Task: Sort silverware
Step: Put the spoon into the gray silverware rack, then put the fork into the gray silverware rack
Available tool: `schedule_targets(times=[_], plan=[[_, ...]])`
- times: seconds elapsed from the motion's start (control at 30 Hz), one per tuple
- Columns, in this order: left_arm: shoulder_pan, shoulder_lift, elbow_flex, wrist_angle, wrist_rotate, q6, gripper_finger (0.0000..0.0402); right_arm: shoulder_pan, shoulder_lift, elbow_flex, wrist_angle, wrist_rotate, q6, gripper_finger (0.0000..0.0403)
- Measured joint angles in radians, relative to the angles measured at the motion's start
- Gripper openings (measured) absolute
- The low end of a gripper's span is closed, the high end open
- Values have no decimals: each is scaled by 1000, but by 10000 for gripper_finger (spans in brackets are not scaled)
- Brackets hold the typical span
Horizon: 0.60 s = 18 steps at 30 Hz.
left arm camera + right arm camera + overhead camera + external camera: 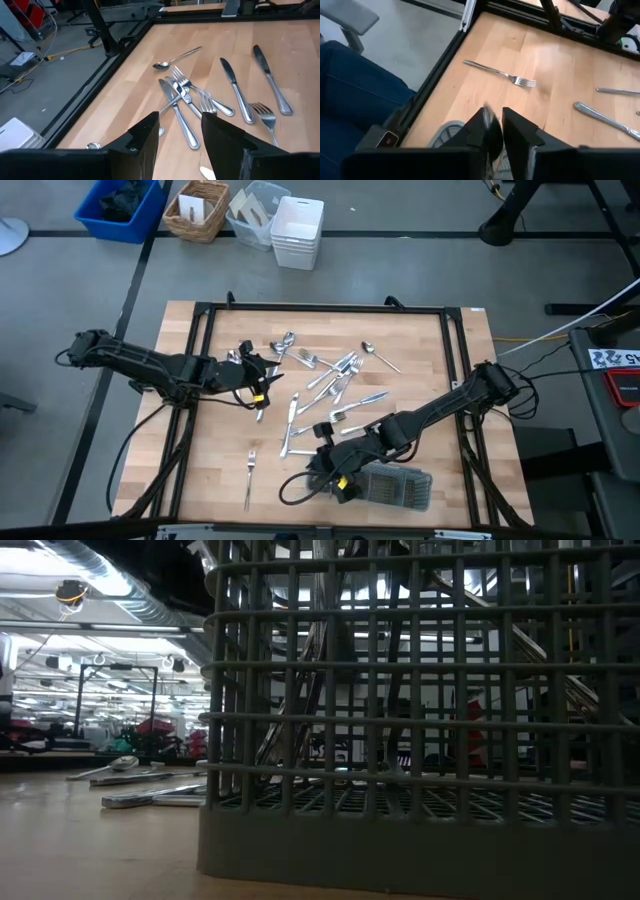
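Observation:
Forks, spoons and knives, the silverware, lie scattered on the wooden table; one fork lies alone near the front left. The dark grey mesh tray stands at the front edge and fills the low view, with handles upright inside. My right gripper hangs over the tray's left end, shut on a slim silver piece. My left gripper hovers open above the left side of the pile, its fingers touching nothing. My right gripper pinches a slim silver piece of silverware between its two fingers. The fingers slant down from the table's right side. The piece points down toward the mesh tray; which part of it is held, and what kind of piece it is, the fingers hide.
Black frame rails run round the table top. Behind the table stand a blue bin, a wicker basket and white tubs. A person's leg in blue cloth shows just beyond the middle of the table's front edge.

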Motion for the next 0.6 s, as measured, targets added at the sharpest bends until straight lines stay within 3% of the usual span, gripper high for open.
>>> schedule_targets(times=[0.47,0.6], plan=[[-66,0,0,-44,1,4,141,0,3,2,-14,8,0,89],[-102,0,0,-72,47,-45,141,0,-1,56,-76,8,-6,88]])
